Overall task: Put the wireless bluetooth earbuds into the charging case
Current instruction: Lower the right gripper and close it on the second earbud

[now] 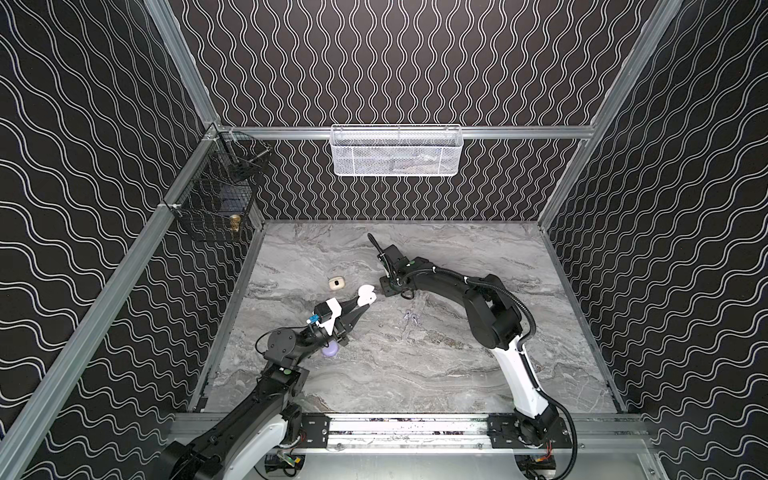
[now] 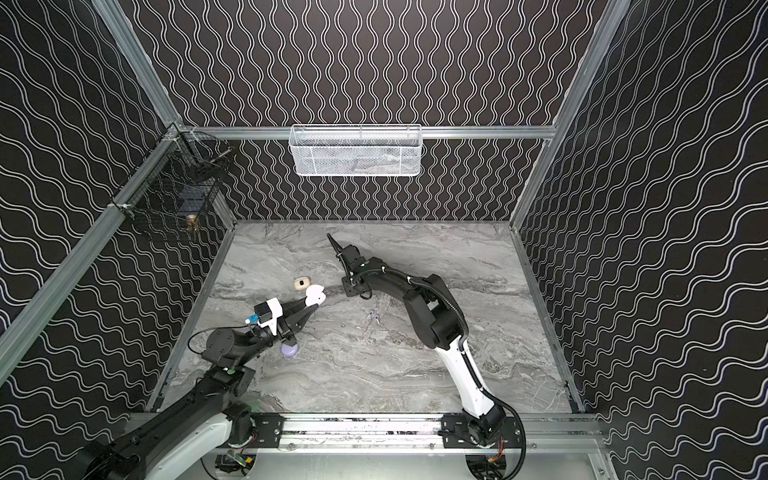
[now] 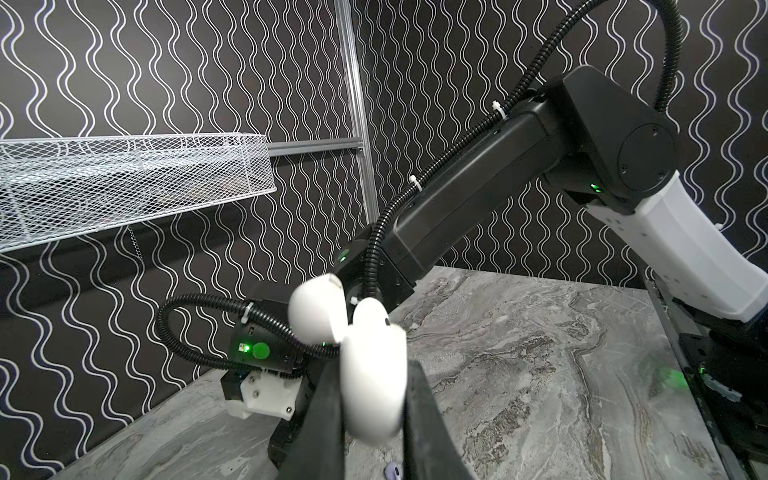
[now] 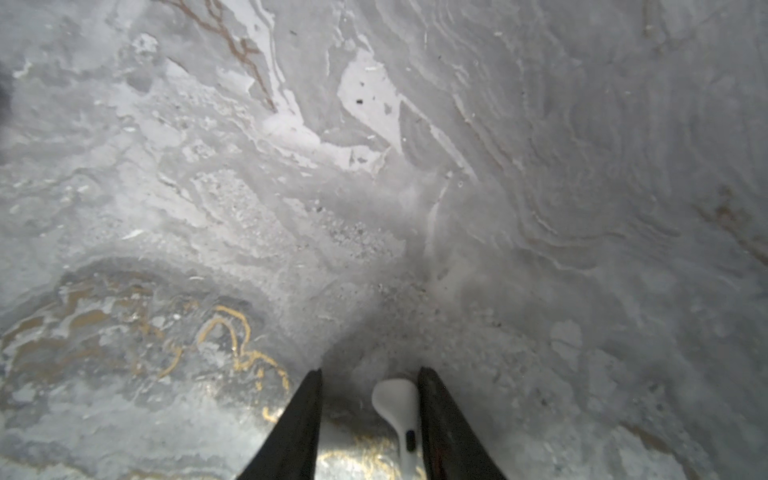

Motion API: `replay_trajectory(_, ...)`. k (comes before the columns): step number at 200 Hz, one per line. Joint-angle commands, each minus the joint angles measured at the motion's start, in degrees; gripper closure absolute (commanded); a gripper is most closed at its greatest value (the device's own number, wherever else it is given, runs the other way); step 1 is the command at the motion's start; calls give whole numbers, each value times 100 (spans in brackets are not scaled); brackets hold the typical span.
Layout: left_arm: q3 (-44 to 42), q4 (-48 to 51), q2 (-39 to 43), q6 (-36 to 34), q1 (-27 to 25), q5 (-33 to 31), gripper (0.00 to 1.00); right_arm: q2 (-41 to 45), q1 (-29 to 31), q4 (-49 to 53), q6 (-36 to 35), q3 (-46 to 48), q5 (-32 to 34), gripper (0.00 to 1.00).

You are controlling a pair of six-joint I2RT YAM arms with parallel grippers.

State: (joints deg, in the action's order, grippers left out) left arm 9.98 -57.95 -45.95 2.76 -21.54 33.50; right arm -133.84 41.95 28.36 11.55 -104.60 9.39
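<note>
Left pincer (image 3: 372, 365): clamped on the white charging case (image 3: 374, 390), one finger on each flank, case held up off the marble table (image 1: 457, 374). Lid (image 3: 316, 307) is hinged open and tips away from my fingers. A white rounded bud head with a dark dot (image 3: 370, 316) shows at the case mouth and looks seated. I can't see the second socket.

Right pincer (image 4: 370, 370): pointing down, very close over the marble, jaws parted. A white earbud (image 4: 399, 403) sits between the fingers, stem running back toward my wrist. It lies against one finger with a clear gap to the other, so it isn't clamped. I can't tell whether it rests on the marble.

In both top views the right pincer is near the white charging case, just past my left fingertips and apart from them.

Other task items:
- Cream case (image 1: 336, 283): on the marble near my left fingertips, on the side away from the right pincer. It looks closed.
- Lilac case (image 1: 330, 351): nearer my base than the left pincer, partly hidden under my left wrist.
- Lilac earbuds (image 1: 409, 316): a pair on the marble between my two arms, nearer my base than the right pincer and apart from both pincers.
</note>
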Motion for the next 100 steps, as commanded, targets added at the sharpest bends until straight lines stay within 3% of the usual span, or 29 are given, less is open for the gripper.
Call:
replay_trajectory(1,6,-43,24,-69,9,-14,100,2,1,329,84,74,102,61)
replay_trajectory(100,2,-163,-2,5,7,11,100,6,7,302,146,169,191,86)
